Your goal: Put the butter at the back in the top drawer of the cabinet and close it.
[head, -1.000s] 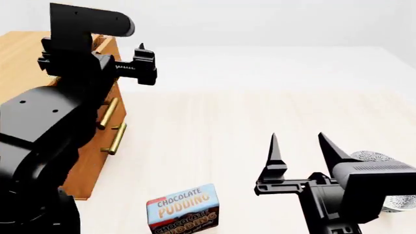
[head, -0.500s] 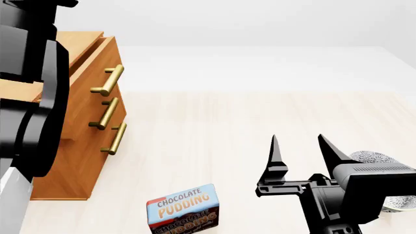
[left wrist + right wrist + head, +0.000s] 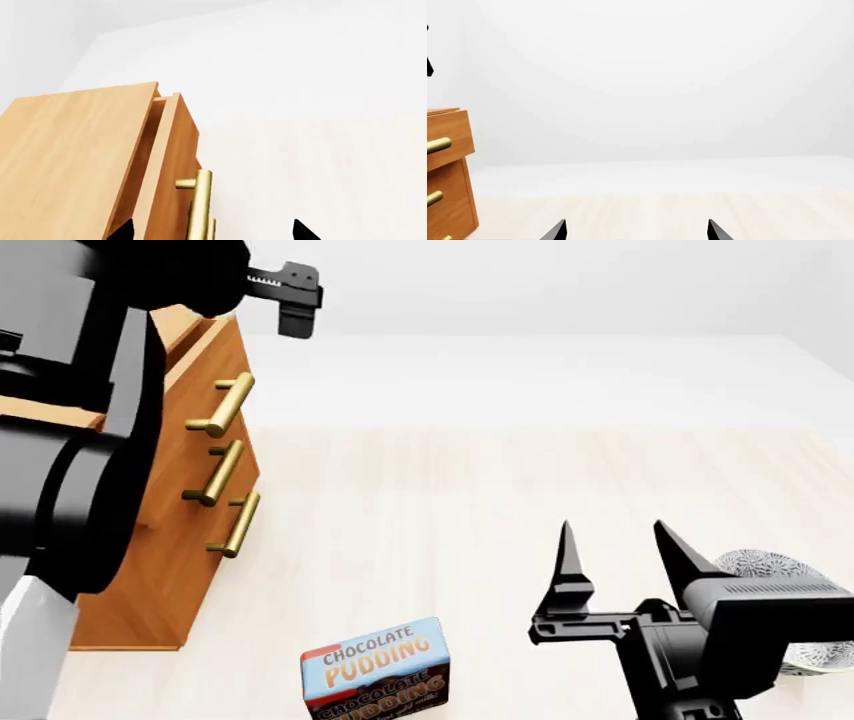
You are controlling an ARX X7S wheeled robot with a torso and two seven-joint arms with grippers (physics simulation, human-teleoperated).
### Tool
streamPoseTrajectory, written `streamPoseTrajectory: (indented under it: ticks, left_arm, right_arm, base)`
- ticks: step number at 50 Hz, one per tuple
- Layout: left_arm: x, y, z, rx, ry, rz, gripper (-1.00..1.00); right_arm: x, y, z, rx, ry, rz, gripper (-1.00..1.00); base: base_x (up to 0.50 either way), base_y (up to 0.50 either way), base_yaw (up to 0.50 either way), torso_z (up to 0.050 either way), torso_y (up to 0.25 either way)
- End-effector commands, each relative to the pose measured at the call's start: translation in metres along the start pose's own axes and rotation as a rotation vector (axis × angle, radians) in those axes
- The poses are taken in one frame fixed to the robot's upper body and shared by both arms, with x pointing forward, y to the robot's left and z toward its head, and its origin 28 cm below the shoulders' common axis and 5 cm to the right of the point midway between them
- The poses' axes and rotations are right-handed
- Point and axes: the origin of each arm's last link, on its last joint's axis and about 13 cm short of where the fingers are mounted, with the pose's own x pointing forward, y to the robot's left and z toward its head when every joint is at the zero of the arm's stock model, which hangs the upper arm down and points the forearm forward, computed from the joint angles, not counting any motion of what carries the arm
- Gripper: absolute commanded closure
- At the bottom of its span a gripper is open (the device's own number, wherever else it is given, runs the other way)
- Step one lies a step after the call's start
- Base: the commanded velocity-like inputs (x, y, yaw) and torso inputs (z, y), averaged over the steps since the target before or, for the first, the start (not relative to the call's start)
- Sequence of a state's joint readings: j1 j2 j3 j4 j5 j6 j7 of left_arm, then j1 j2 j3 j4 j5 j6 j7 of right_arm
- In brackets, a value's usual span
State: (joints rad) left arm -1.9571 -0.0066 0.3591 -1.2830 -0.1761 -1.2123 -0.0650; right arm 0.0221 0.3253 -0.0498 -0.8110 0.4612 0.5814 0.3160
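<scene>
My left gripper (image 3: 283, 297) has lifted up and away from the cabinet (image 3: 174, 530). A second ago it sat up over the cabinet; now it hangs above and just past the cabinet's front top corner, touching nothing. Its fingers are spread, with only the two dark tips showing in the left wrist view, and nothing between them.

Below this hand the drawer stands slightly out from the cabinet front, a narrow gap showing along its upper edge. Its brass handle (image 3: 200, 202) lies straight beneath my fingertips. I cannot see the butter anywhere, so I cannot say where it is; it may already be inside the drawer, which would leave only the closing push.

My right gripper (image 3: 625, 565) stays low and well off to the other side, fingers apart and empty. A pudding box (image 3: 375, 667) stands on the floor (image 3: 441, 500) near it, and a pale round thing (image 3: 774, 570) sits just behind that arm. Between both hands the floor lies open, giving free room to swing down onto the drawer front.
</scene>
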Motion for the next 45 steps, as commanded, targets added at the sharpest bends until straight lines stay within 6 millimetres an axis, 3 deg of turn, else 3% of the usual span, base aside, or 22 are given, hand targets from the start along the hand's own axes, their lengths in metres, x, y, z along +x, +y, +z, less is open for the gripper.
streamPoseTrajectory:
  ticks: [1, 25, 45]
  left_arm:
    - [-0.008, -0.002, -0.013, -0.043, 0.231, -0.064, -1.0]
    - [-0.002, 0.004, -0.018, 0.068, 0.241, 0.084, -1.0]
    - [0.004, 0.004, -0.023, 0.069, 0.25, 0.081, -1.0]
  right_arm:
    - [-0.002, -0.001, -0.001, 0.004, 0.0, -0.001, -1.0]
    - [-0.006, 0.0, 0.002, 0.001, -0.009, 0.003, -1.0]
    - [-0.007, 0.0, 0.0, -0.001, -0.004, 0.005, -1.0]
  base:
    - [0.0, 0.0, 0.0, 0.0, 0.0]
    - [0.0, 0.0, 0.0, 0.0, 0.0]
    - [0.0, 0.0, 0.0, 0.0, 0.0]
